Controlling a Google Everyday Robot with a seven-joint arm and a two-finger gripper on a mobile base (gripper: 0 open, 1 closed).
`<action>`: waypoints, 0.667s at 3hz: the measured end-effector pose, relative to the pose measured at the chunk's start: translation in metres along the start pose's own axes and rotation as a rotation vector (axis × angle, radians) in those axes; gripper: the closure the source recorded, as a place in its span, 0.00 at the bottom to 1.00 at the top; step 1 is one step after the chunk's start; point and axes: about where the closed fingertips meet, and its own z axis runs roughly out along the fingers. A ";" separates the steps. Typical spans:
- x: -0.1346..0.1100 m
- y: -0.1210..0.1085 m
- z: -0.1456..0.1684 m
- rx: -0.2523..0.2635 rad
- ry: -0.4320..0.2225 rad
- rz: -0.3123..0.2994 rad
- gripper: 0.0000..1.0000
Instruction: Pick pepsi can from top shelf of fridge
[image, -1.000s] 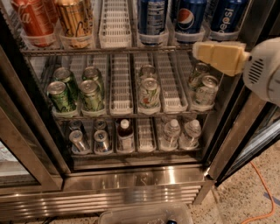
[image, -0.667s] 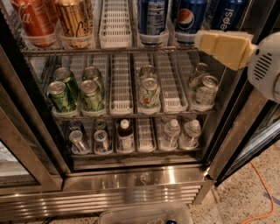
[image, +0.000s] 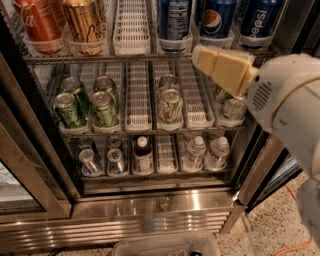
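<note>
We find the end effector (image: 221, 68) upper right, its grip state impossible to tell, below the pepsi can (image: 261, 22), which the top shelf (image: 100, 58) front stop holds upright.

Reads as a shop or office drinks corner; commercial stainless-steel fridge (image: 150, 200) with glass door (image: 30, 170), wire racks (image: 49, 75), louvred base (image: 150, 223); gripper (image: 206, 60) in front of the top shelf (image: 100, 58), toward its right end; just above it, ranked blue cans (image: 172, 20), the pepsi can (image: 261, 22) among them; below and to its left, green cans (image: 70, 110) in lanes, water bottles (image: 217, 152) lower still; speckled hard floor (image: 280, 220), orange cable (image: 296, 245) at bottom right.
</note>
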 end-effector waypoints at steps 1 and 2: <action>0.025 0.033 0.007 -0.041 0.025 0.005 0.00; 0.023 0.038 0.005 -0.040 0.021 0.003 0.00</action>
